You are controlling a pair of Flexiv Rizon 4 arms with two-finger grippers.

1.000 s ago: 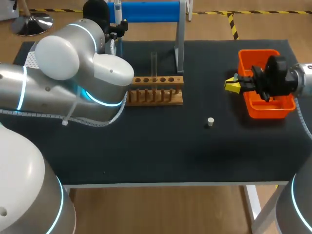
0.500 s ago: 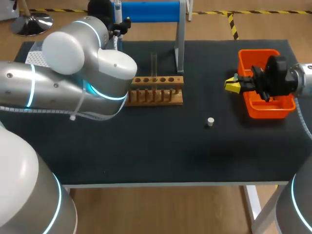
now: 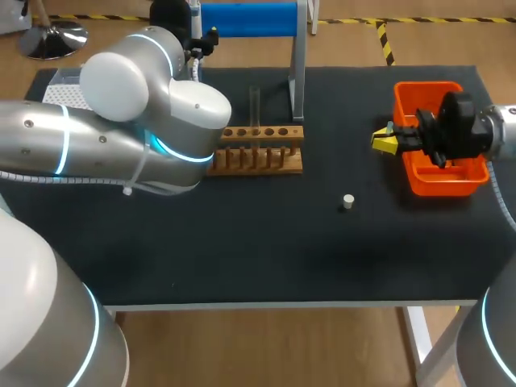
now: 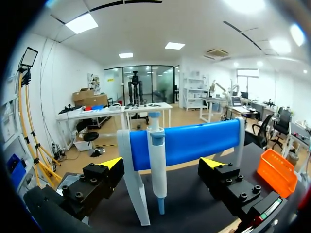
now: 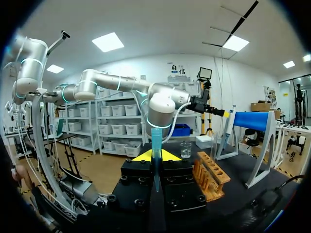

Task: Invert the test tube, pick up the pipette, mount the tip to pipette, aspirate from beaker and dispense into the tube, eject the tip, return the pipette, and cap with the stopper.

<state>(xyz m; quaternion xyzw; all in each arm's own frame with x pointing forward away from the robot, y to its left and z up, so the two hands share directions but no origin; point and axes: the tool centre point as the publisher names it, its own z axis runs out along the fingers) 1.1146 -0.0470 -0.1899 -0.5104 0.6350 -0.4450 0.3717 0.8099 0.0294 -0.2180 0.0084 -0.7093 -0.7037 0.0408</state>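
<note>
Black matte cloth covers the table (image 3: 242,242). At its centre sits a wooden test tube rack (image 3: 258,151), a blocky bar drilled with a row of round holes above a line of pegs. A clear glass test tube (image 3: 254,101) stands upright in it.

At 12 o'clock from the rack rises a white stand (image 3: 297,72), topped by a smooth blue cylinder (image 3: 246,18). The pipette (image 4: 155,145), white-bodied with a blue collar and blue nose, hangs upright against that cylinder.

The left arm (image 3: 121,137), glossy silver with a glowing cyan ring, bends over the table's 9 o'clock side and extends toward 12 o'clock. The left gripper (image 4: 162,164) points level at the stand. Its jaws are released and wide, with the pipette just ahead in the gap and touched by neither.

At the table's 3 o'clock side sits a rectangular orange plastic bin (image 3: 423,90). The right gripper (image 3: 384,140) is at the bin's 9 o'clock edge, pointing toward 9 o'clock. Its jaws are clenched on a slim, translucent blue pipette tip (image 5: 155,170).

A small white cylindrical stopper (image 3: 347,201) lies at 4 o'clock from the rack, well apart from it. In the right wrist view a clear glass beaker (image 5: 185,149) stands beyond the rack.
</note>
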